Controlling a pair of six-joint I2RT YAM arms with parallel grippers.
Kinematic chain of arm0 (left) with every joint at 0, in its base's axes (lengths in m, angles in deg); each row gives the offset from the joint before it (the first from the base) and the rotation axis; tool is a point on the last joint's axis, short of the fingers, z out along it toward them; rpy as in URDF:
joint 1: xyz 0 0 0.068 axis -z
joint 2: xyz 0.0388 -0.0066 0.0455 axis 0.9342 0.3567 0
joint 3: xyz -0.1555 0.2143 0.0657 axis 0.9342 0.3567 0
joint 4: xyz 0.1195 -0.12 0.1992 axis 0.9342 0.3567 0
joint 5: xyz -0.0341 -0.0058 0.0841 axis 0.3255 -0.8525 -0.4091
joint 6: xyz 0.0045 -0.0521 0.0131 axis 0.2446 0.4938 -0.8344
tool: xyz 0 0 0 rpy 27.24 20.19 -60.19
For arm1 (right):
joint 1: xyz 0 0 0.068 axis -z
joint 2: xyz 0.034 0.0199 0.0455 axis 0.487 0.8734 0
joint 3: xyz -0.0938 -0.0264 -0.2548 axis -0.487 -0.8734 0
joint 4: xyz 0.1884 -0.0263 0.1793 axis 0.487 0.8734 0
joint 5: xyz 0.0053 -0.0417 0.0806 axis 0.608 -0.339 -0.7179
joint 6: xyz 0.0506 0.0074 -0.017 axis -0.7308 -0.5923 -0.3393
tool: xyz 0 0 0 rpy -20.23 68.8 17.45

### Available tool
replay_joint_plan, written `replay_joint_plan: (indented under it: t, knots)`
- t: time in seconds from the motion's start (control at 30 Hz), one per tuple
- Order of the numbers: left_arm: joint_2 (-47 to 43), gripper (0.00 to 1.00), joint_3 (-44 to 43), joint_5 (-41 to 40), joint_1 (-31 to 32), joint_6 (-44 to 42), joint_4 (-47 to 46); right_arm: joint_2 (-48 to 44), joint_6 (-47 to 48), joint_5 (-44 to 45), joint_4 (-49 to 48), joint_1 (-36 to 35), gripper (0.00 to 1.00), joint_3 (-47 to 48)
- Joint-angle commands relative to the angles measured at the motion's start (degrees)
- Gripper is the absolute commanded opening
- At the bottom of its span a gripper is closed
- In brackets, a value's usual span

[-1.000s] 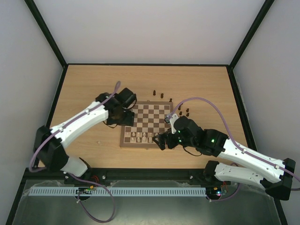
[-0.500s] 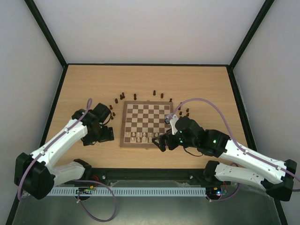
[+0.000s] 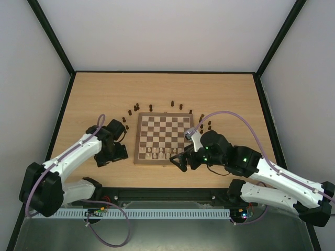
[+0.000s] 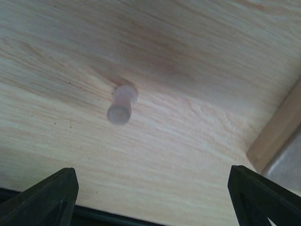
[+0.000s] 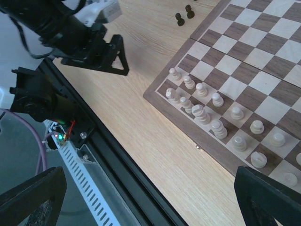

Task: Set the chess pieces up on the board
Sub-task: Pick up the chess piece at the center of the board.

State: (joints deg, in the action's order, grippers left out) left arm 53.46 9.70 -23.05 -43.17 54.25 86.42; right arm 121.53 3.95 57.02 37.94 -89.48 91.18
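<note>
Left gripper [image 4: 155, 195]: spread wide, empty; pale piece [image 4: 121, 106] on tabletop [image 4: 197, 61] ahead.
Right gripper [image 5: 150, 195]: spread wide, empty, beside board [image 5: 263, 61].

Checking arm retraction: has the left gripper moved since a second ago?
Yes. The left gripper has pulled back from the board's far-left corner toward the near edge; it now hangs over the table just left of the board's near-left corner.
</note>
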Motion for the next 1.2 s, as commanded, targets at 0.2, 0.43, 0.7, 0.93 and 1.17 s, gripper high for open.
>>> replay_joint_plan:
  t: [0.2,0.43,0.7,0.93,1.17]
  knots:
    - [6.26,0.86,3.83,2.39,-5.84,3.27,-10.44,-2.99,0.98,-3.46,-0.85,0.22,0.99,-0.85]
    - [4.73,0.82,4.27,1.64,-6.51,4.15,-9.61,-3.65,1.11,-4.71,-1.43,0.25,0.99,-1.24]
    - [1.65,0.82,4.87,0.75,-6.76,4.36,-8.08,-2.78,1.24,-5.41,-1.40,0.24,0.99,-1.06]
    - [0.66,0.84,4.88,0.32,-7.63,3.54,-6.98,-2.58,1.25,-5.25,-1.46,0.30,0.99,-1.19]
    - [0.42,0.84,4.62,0.29,-8.85,2.42,-6.90,-2.37,1.24,-5.08,-1.43,0.25,0.99,-1.25]
